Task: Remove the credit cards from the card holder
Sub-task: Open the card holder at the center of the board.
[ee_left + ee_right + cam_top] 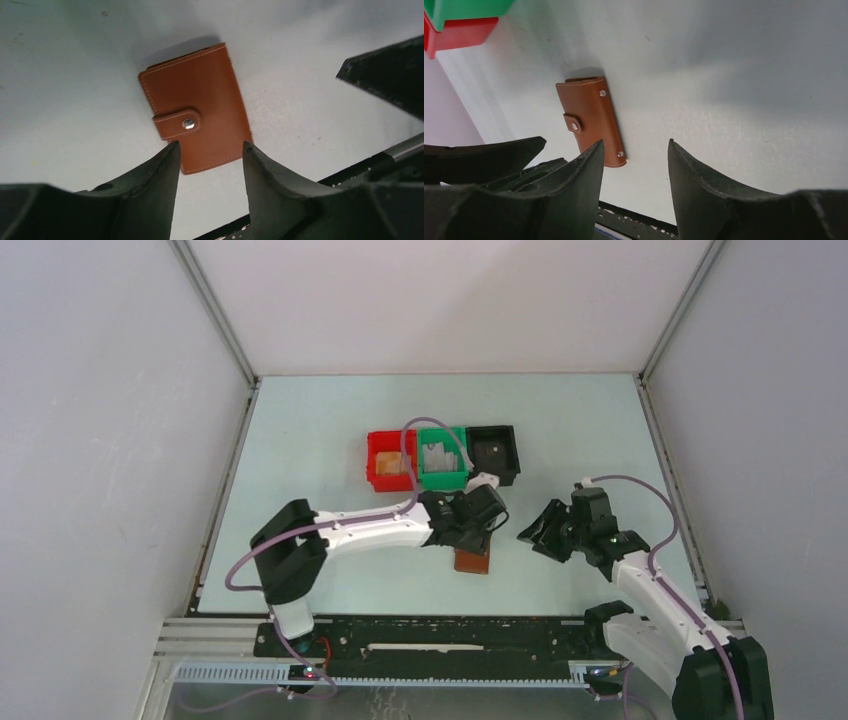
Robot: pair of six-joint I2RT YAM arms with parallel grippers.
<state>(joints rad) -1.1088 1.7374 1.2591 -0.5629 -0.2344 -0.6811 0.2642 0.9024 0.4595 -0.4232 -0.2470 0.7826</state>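
card holder (195, 115) laid flat on table (330, 440), tab snapped shut (credit cards not seen) | found just ahead of and below left gripper (210, 150), long axis pointing away from it | left jaws spread, nothing held | right gripper (634, 150) spread, empty, farther off to the holder's right | bins (442, 460) kept behind, nothing blocking

light: bright, even | shadow: soft, beyond card holder (195, 115) | near jaws: slightly blurred

One card holder (195, 120); three bins: red bin (385, 437), green bin (441, 481), black bin (511, 466); two hands: left hand (210, 146), right hand (634, 144).
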